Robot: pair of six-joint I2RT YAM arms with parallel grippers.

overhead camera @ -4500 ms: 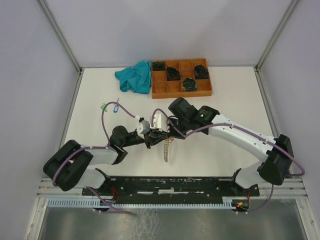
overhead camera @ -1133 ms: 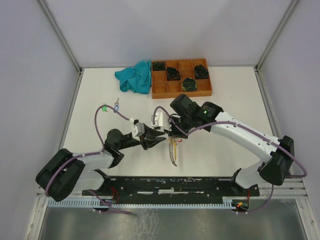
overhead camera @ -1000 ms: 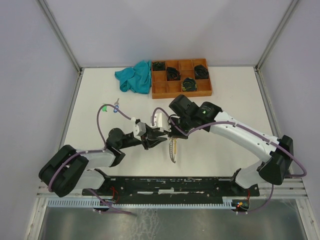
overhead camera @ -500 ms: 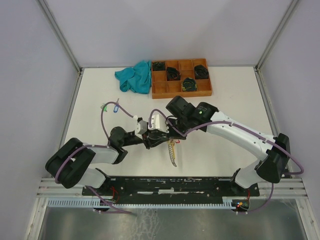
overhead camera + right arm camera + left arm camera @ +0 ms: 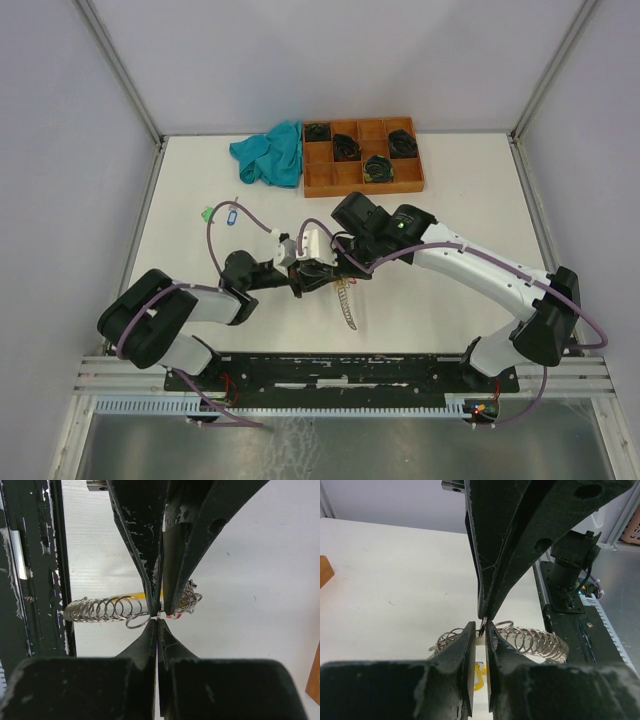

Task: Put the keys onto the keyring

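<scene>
Left gripper and right gripper: both pinched tip-to-tip on keyring, at centre | keys: green- and blue-tagged pair lying far left, well apart | judged: those two not yet threaded.

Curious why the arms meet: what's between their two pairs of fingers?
A thin silver wire ring, pinched where left fingers and right fingers meet, beside a silver ring coil; both wrist views.
</scene>
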